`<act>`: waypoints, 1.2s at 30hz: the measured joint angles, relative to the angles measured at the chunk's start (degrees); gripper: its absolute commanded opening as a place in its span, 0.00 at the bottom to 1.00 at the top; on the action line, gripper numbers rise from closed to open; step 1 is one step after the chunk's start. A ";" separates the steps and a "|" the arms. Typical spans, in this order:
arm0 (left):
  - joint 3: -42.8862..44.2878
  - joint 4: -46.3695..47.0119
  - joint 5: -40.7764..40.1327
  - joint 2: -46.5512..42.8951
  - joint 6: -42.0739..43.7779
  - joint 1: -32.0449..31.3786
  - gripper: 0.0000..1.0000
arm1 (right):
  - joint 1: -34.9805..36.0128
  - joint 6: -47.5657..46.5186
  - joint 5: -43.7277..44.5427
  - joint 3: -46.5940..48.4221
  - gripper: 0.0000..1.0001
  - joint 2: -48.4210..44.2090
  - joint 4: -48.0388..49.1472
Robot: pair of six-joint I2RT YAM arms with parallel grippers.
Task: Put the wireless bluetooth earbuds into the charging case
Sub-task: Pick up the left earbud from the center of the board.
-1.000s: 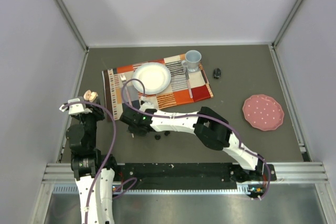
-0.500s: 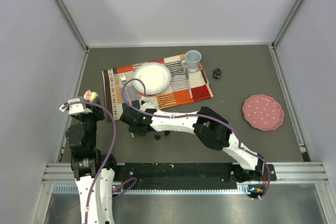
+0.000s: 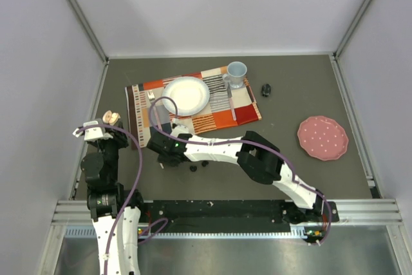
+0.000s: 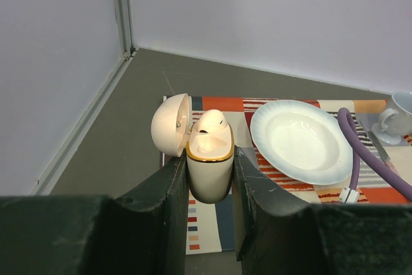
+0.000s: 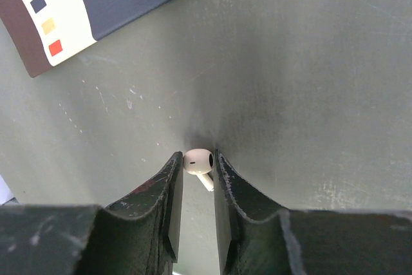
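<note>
My left gripper is shut on a cream charging case with a gold rim. It holds the case upright with the lid open, at the table's left side. One white earbud sits in the case. My right gripper points down at the grey table and is closed on a white stemmed earbud, which touches both fingers at table level. In the top view the right gripper is just below the placemat's near left corner. Two black earbuds lie right of it.
A striped placemat holds a white plate, a pale blue cup and cutlery. A small dark object lies right of the mat. A pink dotted plate is at the right. Walls enclose the table.
The right gripper has stayed in place over the table near the mat's corner. The left arm and the case have not moved.
</note>
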 measured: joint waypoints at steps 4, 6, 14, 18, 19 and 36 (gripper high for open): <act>0.00 0.00 0.00 0.00 0.00 0.00 0.00 | 0.00 -0.42 0.02 0.00 0.17 0.00 0.00; 0.00 0.00 0.00 0.00 0.00 0.00 0.00 | 0.00 -0.50 0.02 0.00 0.13 0.00 0.02; 0.00 0.00 0.11 0.02 0.24 0.00 0.00 | 0.04 -2.56 3.43 -2.60 0.11 -1.46 1.64; 0.00 0.00 0.22 0.02 0.24 -0.07 0.00 | -0.11 -5.33 7.91 -6.69 0.11 -4.44 0.98; 0.00 0.00 0.22 0.02 0.24 -0.07 0.00 | -0.11 -6.08 9.05 -7.67 0.11 -5.11 0.79; 0.00 0.00 0.42 0.02 0.24 -0.17 0.00 | -1.25 -15.87 12.17 -11.26 0.23 -7.52 0.50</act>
